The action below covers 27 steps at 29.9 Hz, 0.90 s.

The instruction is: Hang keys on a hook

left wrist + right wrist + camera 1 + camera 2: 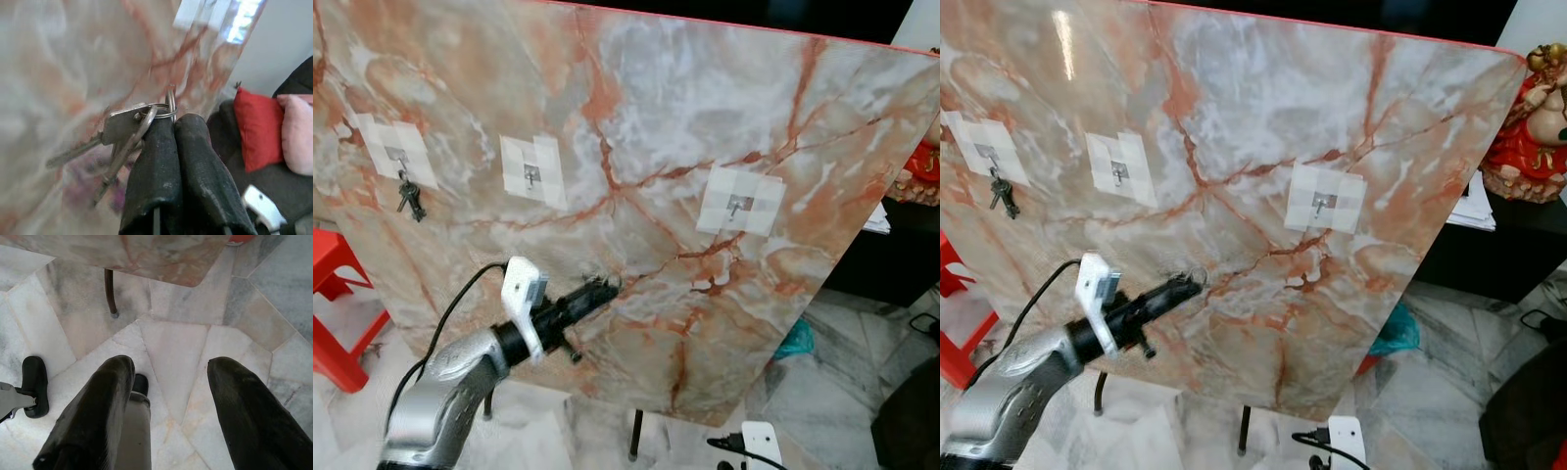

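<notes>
A: Left wrist view, item one: your left gripper (173, 122), fingers pressed together on the ring of a bunch of keys (122, 134), the blades hanging against the marble board (58, 73).

B: Where does that put you on the board?

A: Low on the near left part, below the middle hook (530, 176). The left hook (399, 159) already carries other keys (409, 201); the right hook (736, 205) is bare.

B: And your right gripper (171, 367)?

A: Fingers spread wide, pointing down at the tiled floor (176, 338) beside a board leg (110, 291).
</notes>
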Available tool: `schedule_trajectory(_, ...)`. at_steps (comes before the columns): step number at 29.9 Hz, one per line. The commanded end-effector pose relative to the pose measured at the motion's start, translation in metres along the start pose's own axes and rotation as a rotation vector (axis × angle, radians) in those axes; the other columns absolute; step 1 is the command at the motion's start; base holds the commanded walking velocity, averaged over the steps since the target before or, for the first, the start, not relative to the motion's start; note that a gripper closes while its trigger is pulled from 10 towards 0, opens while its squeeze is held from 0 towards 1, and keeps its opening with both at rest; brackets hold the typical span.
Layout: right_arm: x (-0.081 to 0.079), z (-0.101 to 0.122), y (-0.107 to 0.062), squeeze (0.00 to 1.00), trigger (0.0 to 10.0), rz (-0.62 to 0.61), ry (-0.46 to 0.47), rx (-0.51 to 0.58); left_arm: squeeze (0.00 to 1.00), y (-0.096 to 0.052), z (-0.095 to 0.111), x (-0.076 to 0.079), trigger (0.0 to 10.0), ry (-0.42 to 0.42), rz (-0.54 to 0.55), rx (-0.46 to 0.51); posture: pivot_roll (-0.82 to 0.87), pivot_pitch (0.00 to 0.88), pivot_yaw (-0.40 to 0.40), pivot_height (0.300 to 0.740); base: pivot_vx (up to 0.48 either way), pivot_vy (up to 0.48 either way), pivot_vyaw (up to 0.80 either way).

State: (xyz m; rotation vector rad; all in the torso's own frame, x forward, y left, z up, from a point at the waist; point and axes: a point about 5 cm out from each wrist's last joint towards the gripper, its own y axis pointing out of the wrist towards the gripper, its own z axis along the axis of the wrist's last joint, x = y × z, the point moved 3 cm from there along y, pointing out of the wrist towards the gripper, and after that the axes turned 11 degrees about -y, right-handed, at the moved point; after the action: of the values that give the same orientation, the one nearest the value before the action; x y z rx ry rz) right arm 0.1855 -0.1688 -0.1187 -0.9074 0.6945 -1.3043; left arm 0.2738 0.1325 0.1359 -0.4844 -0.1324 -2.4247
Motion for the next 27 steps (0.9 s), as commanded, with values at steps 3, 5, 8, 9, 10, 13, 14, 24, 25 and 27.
schedule_trajectory(3, 0.003, 0.008, 0.000, 0.00, 10.0, 0.003, -0.034, 0.053, 0.00, 0.002, -0.003, 0.023, 10.0, 0.014, -0.131, -0.057, 0.15, 0.000, -0.105, 0.740, 0.000, 0.000, 0.00)
schedule_trajectory(5, -0.001, 0.014, 0.000, 0.00, 10.0, 0.044, -0.050, 0.101, 0.00, 0.001, -0.006, 0.026, 10.0, 0.031, -0.160, -0.103, 0.14, 0.000, -0.098, 0.740, 0.000, 0.000, 0.00)
schedule_trajectory(8, -0.012, 0.025, -0.002, 0.00, 10.0, 0.153, -0.135, 0.168, 0.00, 0.000, -0.003, 0.025, 10.0, 0.046, -0.189, -0.131, 0.12, 0.000, -0.094, 0.740, 0.000, 0.000, 0.00)
schedule_trajectory(9, -0.014, 0.025, -0.002, 0.00, 10.0, 0.166, -0.147, 0.171, 0.00, 0.000, -0.002, 0.025, 10.0, 0.047, -0.192, -0.130, 0.12, 0.000, -0.093, 0.740, 0.000, 0.000, 0.00)
schedule_trajectory(10, -0.018, 0.026, -0.002, 0.00, 10.0, 0.206, -0.220, 0.170, 0.00, 0.001, 0.002, 0.024, 10.0, 0.053, -0.203, -0.132, 0.11, 0.000, -0.091, 0.740, 0.000, 0.000, 0.00)
schedule_trajectory(13, 0.022, 0.080, -0.011, 0.00, 10.0, 0.272, -0.278, 0.301, 0.00, 0.002, 0.005, 0.024, 10.0, 0.057, -0.219, -0.132, 0.11, 0.000, -0.090, 0.740, 0.000, 0.000, 0.00)
schedule_trajectory(14, 0.037, 0.100, -0.018, 0.00, 10.0, 0.298, -0.295, 0.351, 0.00, 0.002, 0.006, 0.025, 10.0, 0.058, -0.225, -0.133, 0.11, 0.000, -0.090, 0.740, 0.000, 0.000, 0.00)
schedule_trajectory(24, 0.063, 0.158, -0.071, 0.00, 10.0, 0.636, -0.626, 0.518, 0.00, -0.001, -0.001, 0.023, 10.0, 0.140, -0.266, -0.255, 0.10, 0.000, -0.097, 0.740, 0.000, 0.000, 0.00)
schedule_trajectory(25, 0.061, 0.160, -0.074, 0.00, 10.0, 0.668, -0.637, 0.526, 0.00, -0.001, -0.001, 0.023, 10.0, 0.147, -0.266, -0.261, 0.10, 0.000, -0.100, 0.740, 0.000, 0.000, 0.00)
schedule_trajectory(27, 0.052, 0.166, -0.084, 0.00, 10.0, 0.778, -0.658, 0.562, 0.00, -0.001, 0.001, 0.022, 10.0, 0.157, -0.269, -0.259, 0.10, 0.000, -0.107, 0.740, 0.000, 0.000, 0.00)
